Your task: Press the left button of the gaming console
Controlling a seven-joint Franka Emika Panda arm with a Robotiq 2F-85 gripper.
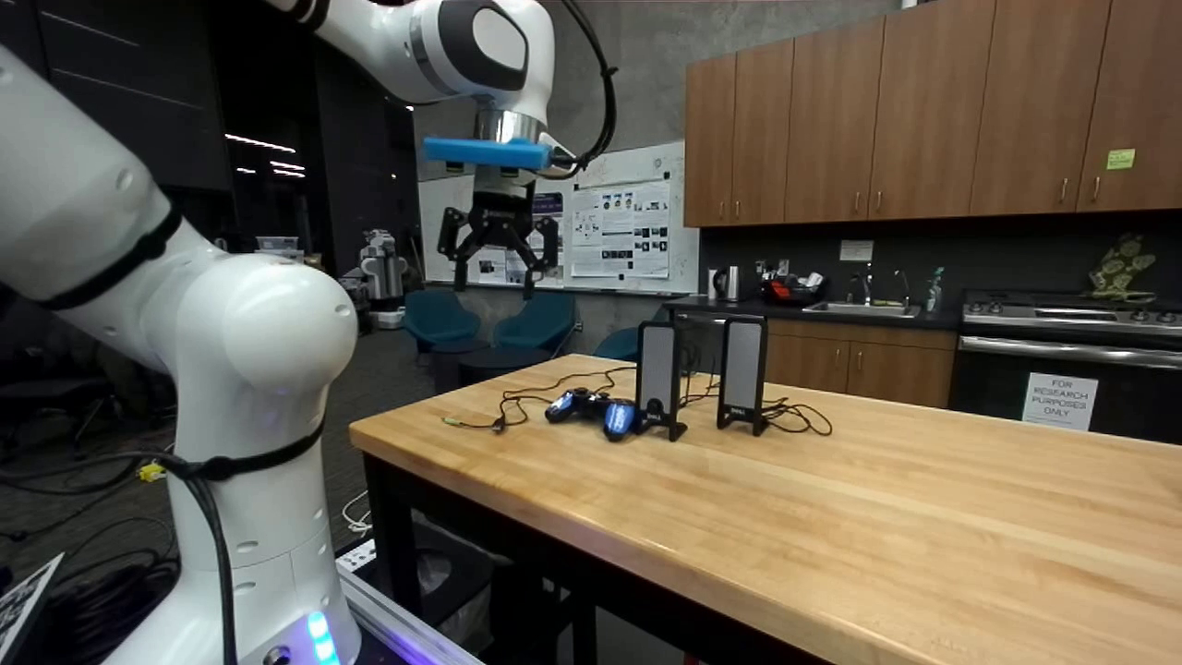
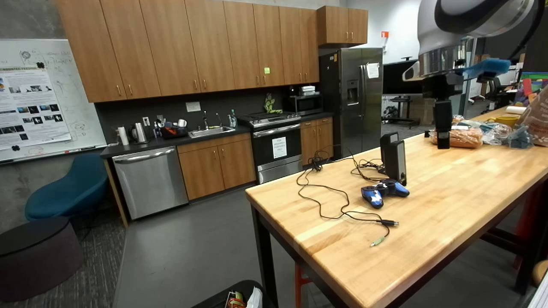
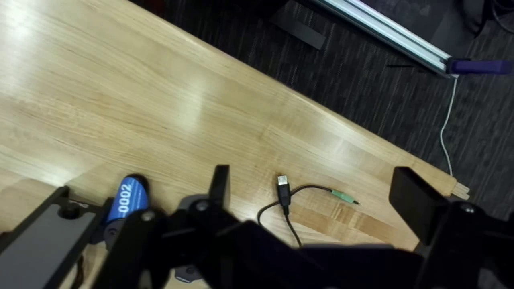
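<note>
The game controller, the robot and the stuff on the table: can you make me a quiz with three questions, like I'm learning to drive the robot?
1. True or false: the fingers are spread apart and hold nothing.
2. How many speakers stand on the table?
3. Which bright colour do the handles of the controller show: a) red, b) blue or c) yellow?

Key: 1. True. 2. Two. 3. b, blue.

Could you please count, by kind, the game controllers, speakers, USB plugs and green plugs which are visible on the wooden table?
Game controller: 1
Speakers: 2
USB plug: 1
Green plug: 1
Total: 5
</note>
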